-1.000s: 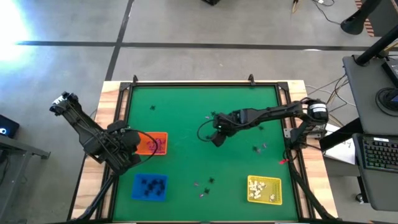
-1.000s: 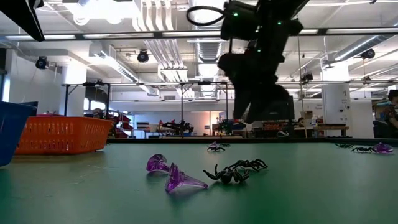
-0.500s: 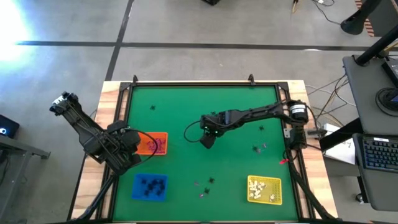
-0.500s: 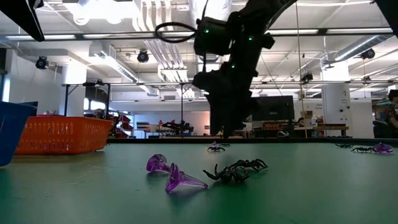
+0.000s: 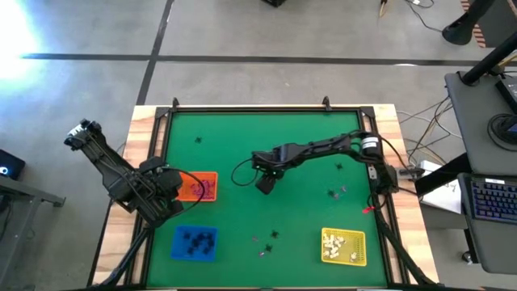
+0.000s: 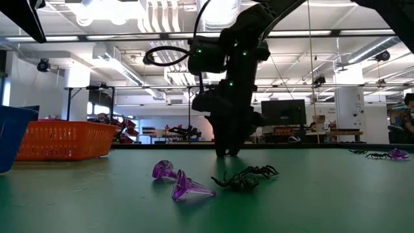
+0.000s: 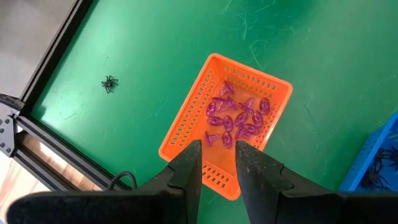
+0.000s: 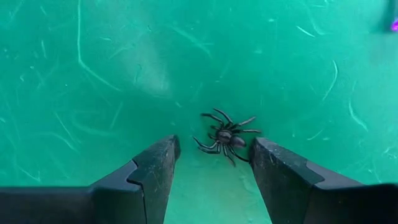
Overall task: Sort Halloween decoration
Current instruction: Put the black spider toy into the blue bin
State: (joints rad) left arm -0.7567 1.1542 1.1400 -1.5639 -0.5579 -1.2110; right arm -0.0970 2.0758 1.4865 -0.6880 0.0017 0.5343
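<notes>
My right tool reached the spider near mid-bench

From above, my right tool (image 5: 264,183) had swept left across the green bench (image 5: 242,129) within the last second; the left tool (image 5: 166,202) waited by the orange tray (image 5: 212,179). At bench level it had dropped almost to the surface, behind two purple trinkets (image 6: 176,181). My left wrist saw the tray's purple pieces, its fingers slightly parted, holding nothing. My right wrist showed open fingers (image 8: 149,168) flanking a black spider (image 8: 225,138), so I judged a pick was near
</notes>
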